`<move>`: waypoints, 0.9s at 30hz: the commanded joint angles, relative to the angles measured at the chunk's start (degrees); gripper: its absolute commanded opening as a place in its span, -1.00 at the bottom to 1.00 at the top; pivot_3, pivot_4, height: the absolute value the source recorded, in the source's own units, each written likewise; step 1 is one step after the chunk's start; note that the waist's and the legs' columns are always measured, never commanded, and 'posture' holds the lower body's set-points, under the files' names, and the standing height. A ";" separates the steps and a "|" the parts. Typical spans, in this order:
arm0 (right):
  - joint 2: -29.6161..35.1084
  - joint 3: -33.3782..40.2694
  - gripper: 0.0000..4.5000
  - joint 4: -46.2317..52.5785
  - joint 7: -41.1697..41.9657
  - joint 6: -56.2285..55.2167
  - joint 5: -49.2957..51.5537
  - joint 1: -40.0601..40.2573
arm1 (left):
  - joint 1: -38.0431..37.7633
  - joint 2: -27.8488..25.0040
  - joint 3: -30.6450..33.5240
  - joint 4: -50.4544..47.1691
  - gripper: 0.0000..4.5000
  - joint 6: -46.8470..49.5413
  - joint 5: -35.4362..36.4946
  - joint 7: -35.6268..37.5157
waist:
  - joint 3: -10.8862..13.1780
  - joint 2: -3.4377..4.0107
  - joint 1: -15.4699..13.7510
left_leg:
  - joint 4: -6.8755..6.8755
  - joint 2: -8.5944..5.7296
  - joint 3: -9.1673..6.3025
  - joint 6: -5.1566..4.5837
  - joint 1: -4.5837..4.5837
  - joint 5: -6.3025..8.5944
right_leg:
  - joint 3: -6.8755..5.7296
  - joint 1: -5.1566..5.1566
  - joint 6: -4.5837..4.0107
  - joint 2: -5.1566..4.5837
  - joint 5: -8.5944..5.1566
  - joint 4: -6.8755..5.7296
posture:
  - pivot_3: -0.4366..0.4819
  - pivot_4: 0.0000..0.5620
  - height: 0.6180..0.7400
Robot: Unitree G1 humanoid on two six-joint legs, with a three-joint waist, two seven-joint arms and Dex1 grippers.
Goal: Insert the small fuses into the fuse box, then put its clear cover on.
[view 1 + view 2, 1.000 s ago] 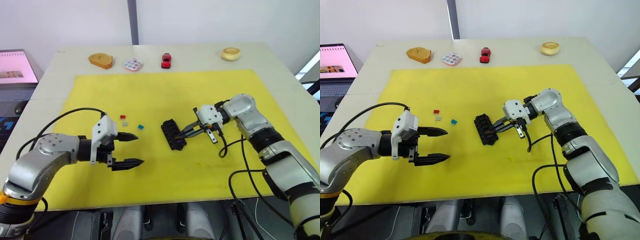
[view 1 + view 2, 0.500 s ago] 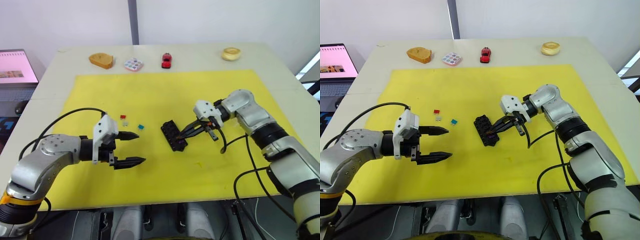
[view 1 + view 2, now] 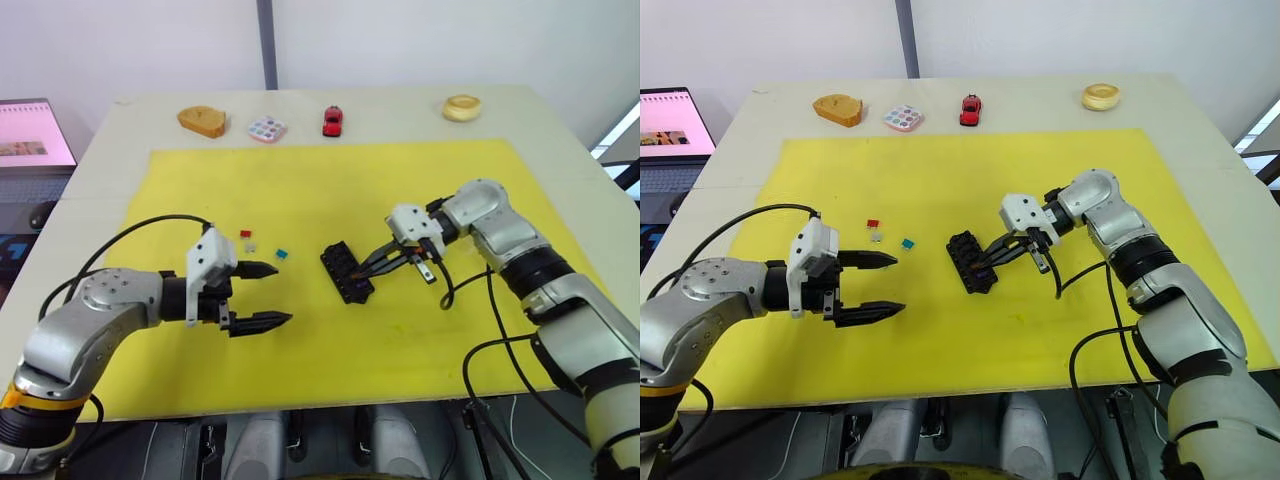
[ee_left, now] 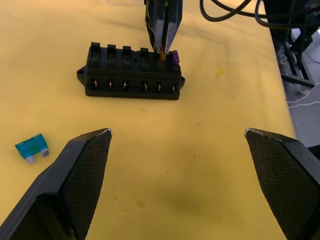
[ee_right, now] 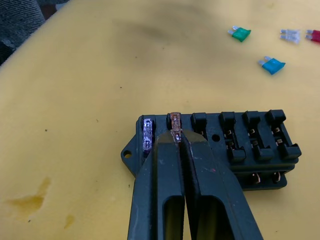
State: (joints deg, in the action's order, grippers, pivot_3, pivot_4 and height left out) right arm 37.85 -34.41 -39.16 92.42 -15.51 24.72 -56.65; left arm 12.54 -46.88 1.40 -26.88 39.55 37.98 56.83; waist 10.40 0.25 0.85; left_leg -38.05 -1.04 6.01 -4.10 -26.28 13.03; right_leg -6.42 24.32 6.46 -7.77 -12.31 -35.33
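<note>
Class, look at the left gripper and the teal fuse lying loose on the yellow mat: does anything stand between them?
Nothing visible does. The left gripper is open, the teal fuse lies flat beside its one finger, and bare yellow mat separates them.

A pale worktop (image 3: 1200,110) carries a yellow mat (image 3: 1040,180) across most of its middle. On the mat sit the black fuse box (image 3: 971,260) and loose fuses: red (image 3: 872,224), grey (image 3: 876,237), teal (image 3: 907,243). Along the far edge beyond the mat lie a tan wooden block (image 3: 837,108), a dotted tray (image 3: 903,118), a red toy car (image 3: 969,109) and a tan ring (image 3: 1100,96).
</note>
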 commanded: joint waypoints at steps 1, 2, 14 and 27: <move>-0.71 2.87 -1.00 0.29 0.08 -1.51 0.80 0.72 | 0.16 0.19 1.19 -0.14 0.99 -0.93 0.04 -0.31 | 0.00 0.00 0.00 | 0.00 0.00 0.00 0.00 0.00 0.00 | 0.00 0.00 0.00 0.00 0.00 0.00 | -0.05 -0.47 1.00; -0.80 3.40 -0.86 0.38 0.08 -1.23 0.95 0.83 | 0.24 0.30 1.23 0.03 1.00 -1.03 0.00 -0.40 | 0.00 0.00 -0.01 | 0.00 0.00 0.00 0.00 0.00 0.00 | 0.00 0.00 0.00 0.00 0.00 0.00 | -0.05 -0.47 1.00; -0.12 6.01 0.06 1.66 0.08 1.70 1.34 0.06 | 1.88 0.81 1.23 1.73 1.00 -1.44 0.07 -0.14 | 0.00 0.00 -0.05 | 0.00 0.00 0.01 0.00 -0.01 0.00 | 0.00 0.00 0.00 0.00 0.00 0.00 | -0.05 -0.47 1.00; 1.60 17.55 -0.55 15.43 -3.99 25.30 4.41 7.66 | 5.95 -4.21 -0.66 2.77 1.00 -6.27 -5.56 4.46 | 0.00 0.00 -0.37 | 0.00 -0.01 -0.02 0.02 -0.01 0.01 | -0.04 0.02 -0.01 -0.07 0.00 0.01 | -0.05 -0.47 1.00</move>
State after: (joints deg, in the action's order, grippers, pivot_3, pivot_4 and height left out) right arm 39.72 -19.53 -26.18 90.15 8.71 29.39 -49.46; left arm 16.91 -50.48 0.79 -23.30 35.66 33.91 60.07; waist 10.39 0.25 0.48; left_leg -38.05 -1.08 6.01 -4.08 -26.30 13.04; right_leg -6.46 24.36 6.45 -7.88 -12.30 -35.33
